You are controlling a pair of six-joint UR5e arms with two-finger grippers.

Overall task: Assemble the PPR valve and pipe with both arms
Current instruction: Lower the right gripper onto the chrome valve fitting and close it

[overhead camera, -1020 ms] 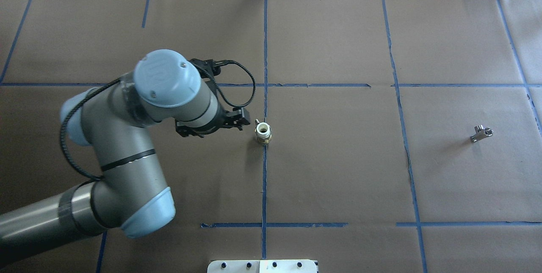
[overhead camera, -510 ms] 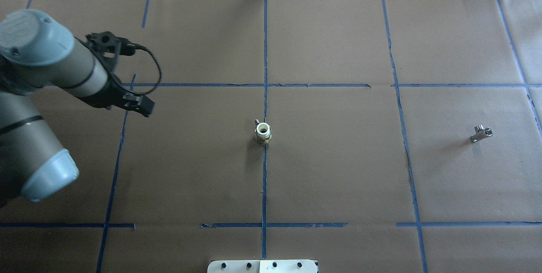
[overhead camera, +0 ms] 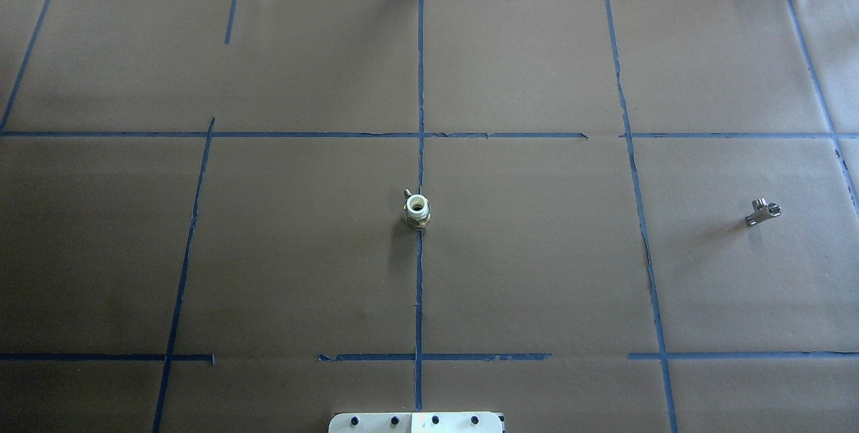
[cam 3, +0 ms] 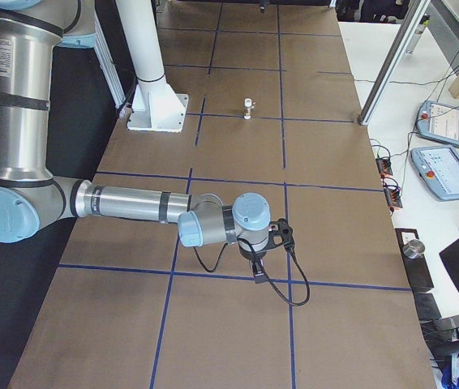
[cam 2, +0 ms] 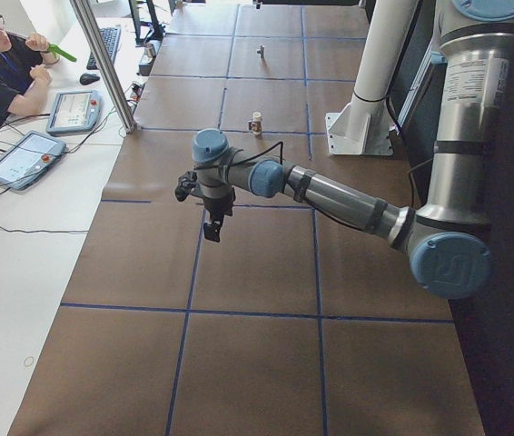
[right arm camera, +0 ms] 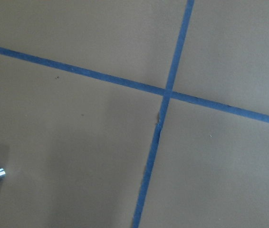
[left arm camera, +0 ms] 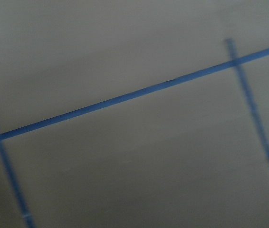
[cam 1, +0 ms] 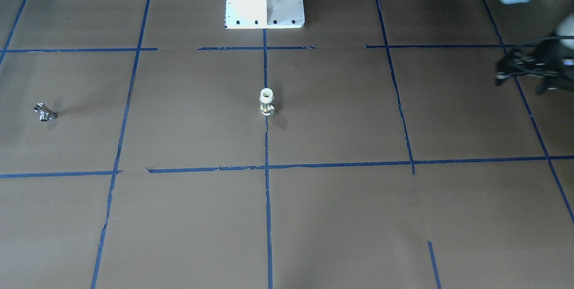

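The table (overhead camera: 537, 272) is viewed from behind and above in the overhead view, with the white base plate (overhead camera: 416, 422) cut by the lower edge. In the front-facing view it is seen from the opposite side, steeply downward, with that plate at top centre. The PPR valve (overhead camera: 417, 211) is shared at mid-frame by both. The pipe (overhead camera: 762, 211) is placed at the right in the first and at the left in the second. In the two side views the table is looked along from opposite ends, from high up, and the valve is shown small near the upper middle. The wrist cameras are held close above the paper and pointed down. Only blurred blue tape lines (left arm camera: 125, 97) are caught by the left one, and the pipe is clipped at the right one's lower left edge.
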